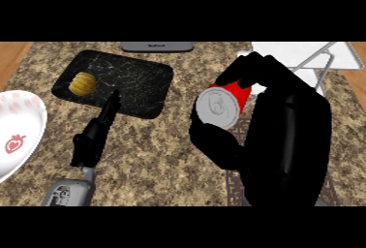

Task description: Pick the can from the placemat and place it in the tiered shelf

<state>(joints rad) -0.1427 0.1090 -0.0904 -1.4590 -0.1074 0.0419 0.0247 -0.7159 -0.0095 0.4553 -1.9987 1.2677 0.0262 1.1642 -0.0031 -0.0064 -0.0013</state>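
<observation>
Head view: a black marbled board [136, 87] is seen on the speckled counter [164, 145], and all places are given from this board. To the right of the board, the can [221, 104] is held by the right hand [286, 135]. The fingers [250, 68] are curled over the red wall of the can from above and the thumb [214, 143] is pressed under it, so the can is clasped on both sides. The can is tilted, and its silver top is turned toward the camera. Further right of the board, behind the right hand, the white tiered shelf [314, 58] with its metal frame is found; the can is near it but not inside it. Below the right hand, a narrow part of a patterned mat [233, 186] is shown; the rest is hidden by the hand. A yellow ridged thing [83, 84] is laid on the left part of the board. The left hand [97, 135] is placed at the lower edge of the board, with straight fingers pointing up and nothing held; the fingertips overlap the board. Left of the board, a white plate [18, 131] with red strawberries is partly seen. Above the board, a grey object [157, 46] is cut by the edge of the view.
</observation>
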